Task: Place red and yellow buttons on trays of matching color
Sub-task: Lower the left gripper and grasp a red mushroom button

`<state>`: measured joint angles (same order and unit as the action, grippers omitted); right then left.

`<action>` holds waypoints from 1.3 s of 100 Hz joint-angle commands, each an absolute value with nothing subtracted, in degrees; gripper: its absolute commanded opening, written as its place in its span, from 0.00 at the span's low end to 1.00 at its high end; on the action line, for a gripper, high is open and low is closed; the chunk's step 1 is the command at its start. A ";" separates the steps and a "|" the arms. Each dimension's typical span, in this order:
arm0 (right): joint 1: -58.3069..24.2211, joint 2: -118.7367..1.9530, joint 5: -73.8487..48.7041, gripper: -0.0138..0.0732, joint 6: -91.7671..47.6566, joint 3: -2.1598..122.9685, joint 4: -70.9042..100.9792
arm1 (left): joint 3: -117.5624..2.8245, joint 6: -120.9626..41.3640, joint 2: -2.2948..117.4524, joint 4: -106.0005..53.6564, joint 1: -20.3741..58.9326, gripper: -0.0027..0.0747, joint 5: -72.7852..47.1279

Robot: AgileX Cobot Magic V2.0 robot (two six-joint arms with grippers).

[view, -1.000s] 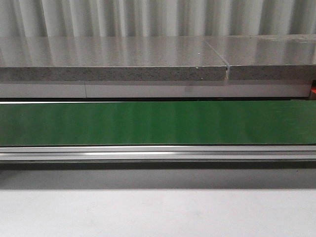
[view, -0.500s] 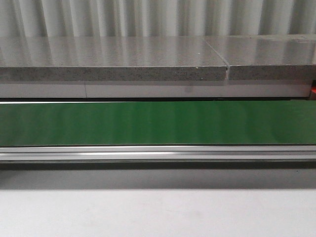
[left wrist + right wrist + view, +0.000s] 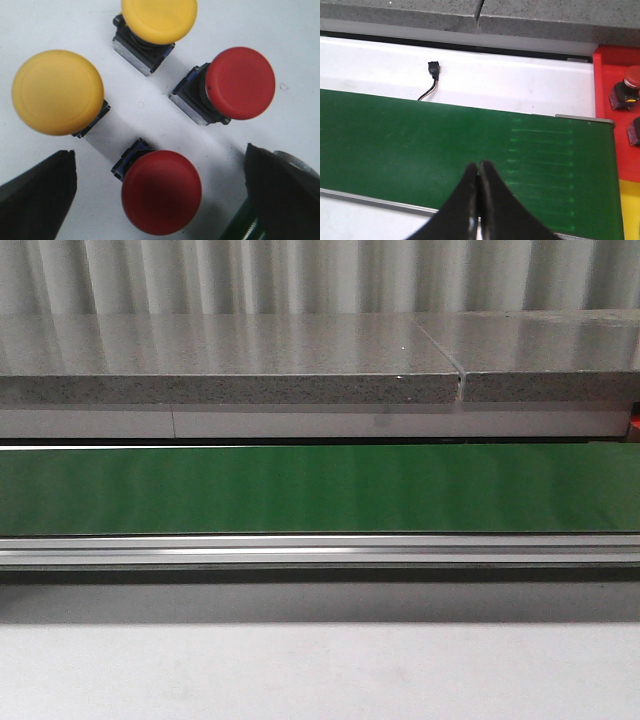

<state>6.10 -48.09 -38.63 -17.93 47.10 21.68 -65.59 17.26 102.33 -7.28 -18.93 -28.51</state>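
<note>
The left wrist view looks down on two red and two yellow mushroom-head buttons on a white surface. One red button (image 3: 161, 192) lies between the wide-apart fingers of my open left gripper (image 3: 159, 165), untouched. The other red button (image 3: 240, 82) and the two yellow buttons (image 3: 57, 92) (image 3: 159, 20) lie beyond it. My right gripper (image 3: 480, 166) hovers shut and empty over the green belt (image 3: 420, 145). At that view's edge a red tray (image 3: 602, 75) holds a red button (image 3: 626, 90) and part of another (image 3: 635, 131). A yellow tray's (image 3: 630, 210) edge shows beside it.
The front view shows only the green conveyor belt (image 3: 320, 488), its aluminium rail (image 3: 320, 552), a grey stone counter (image 3: 230, 370) behind and white table in front. A small black connector with a wire (image 3: 434, 70) lies on the white strip beyond the belt.
</note>
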 commanded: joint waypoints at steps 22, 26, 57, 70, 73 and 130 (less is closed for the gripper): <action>5.97 -47.52 -35.55 0.08 -18.38 48.54 22.27 | -67.25 17.64 102.56 -7.62 -18.93 0.82 -26.92; 5.97 -47.52 -35.55 0.08 -18.38 48.54 22.27 | -67.25 17.64 102.79 -7.62 -18.93 0.82 -27.22; 5.97 -47.52 -35.55 0.08 -18.38 48.54 22.27 | -67.33 16.88 102.67 -7.18 -18.93 0.46 -28.14; 5.97 -47.52 -35.55 0.08 -18.38 48.54 22.27 | -67.37 14.60 101.29 -7.18 -18.93 0.12 -28.47; 5.97 -47.52 -35.55 0.08 -18.38 48.54 22.27 | -67.37 14.24 100.70 -7.18 -18.93 0.06 -28.47; 5.97 -47.52 -35.55 0.08 -18.38 48.54 22.27 | -67.22 3.38 80.41 -6.90 -18.31 0.01 -40.47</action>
